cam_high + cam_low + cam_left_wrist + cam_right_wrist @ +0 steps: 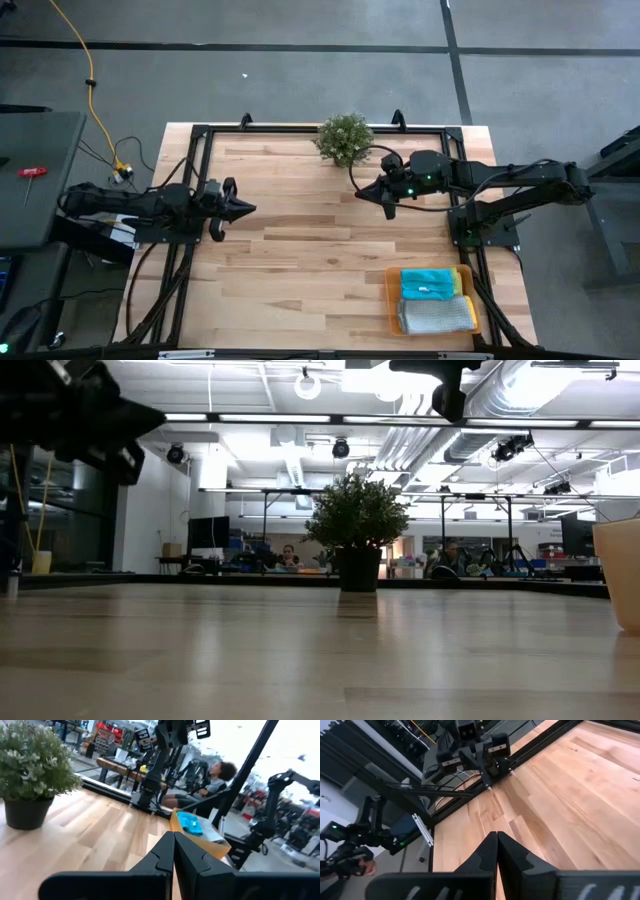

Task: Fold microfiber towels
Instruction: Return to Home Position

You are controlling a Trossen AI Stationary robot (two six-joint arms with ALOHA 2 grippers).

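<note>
A teal towel [429, 283] and a light grey towel [436, 316] lie folded in the orange tray [392, 300] at the table's near right. The teal towel also shows in the left wrist view [190, 823]. The yellow and lime green towels show only at their edges in the tray. My left gripper [250, 209] is shut and empty above the table's left side; its own view [174, 840] shows the fingers together. My right gripper [360, 192] is shut and empty above the far middle of the table; its own view [497, 840] shows the same.
A small potted plant [345, 139] stands at the table's far edge, close to my right gripper. The tray's wall [620, 575] shows at the right in the low view. Bare wood lies between the two grippers. People sit in the room beyond the table.
</note>
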